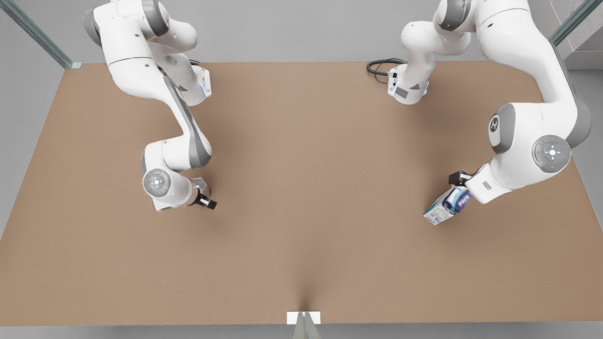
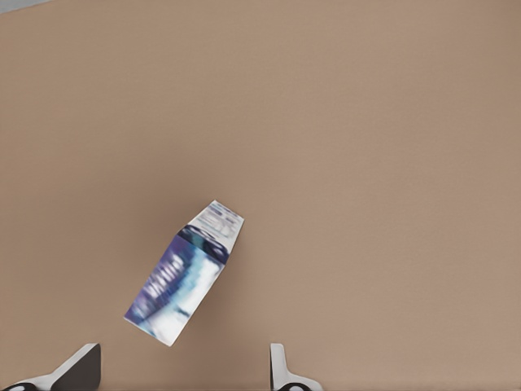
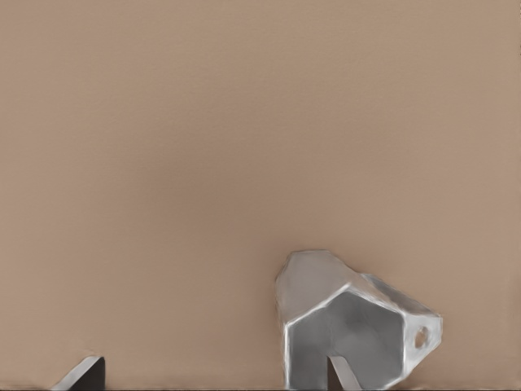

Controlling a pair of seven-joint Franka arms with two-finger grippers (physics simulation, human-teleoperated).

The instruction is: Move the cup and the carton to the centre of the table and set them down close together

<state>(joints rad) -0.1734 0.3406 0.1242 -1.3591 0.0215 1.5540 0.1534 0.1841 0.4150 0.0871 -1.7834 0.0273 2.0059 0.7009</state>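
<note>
The carton [image 2: 186,273], white with blue print, lies on its side on the table [image 1: 301,165] at the front view's right [image 1: 446,206]. My left gripper [image 2: 179,371] hovers just above it [image 1: 459,186], open, its fingers [image 2: 77,371] spread wide with the carton beyond the tips. The pale grey faceted cup [image 3: 350,326] stands upright with its mouth towards the right wrist camera. My right gripper [image 3: 212,376] is open, one fingertip [image 3: 340,375] in front of the cup's mouth. In the front view the cup [image 1: 200,182] peeks out beside this gripper [image 1: 203,195] at the left.
A wide stretch of bare brown tabletop lies between the two arms. A white tab [image 1: 303,317] marks the near edge at mid-width. A black cable [image 1: 379,68] loops at the far edge by the arm base on the front view's right.
</note>
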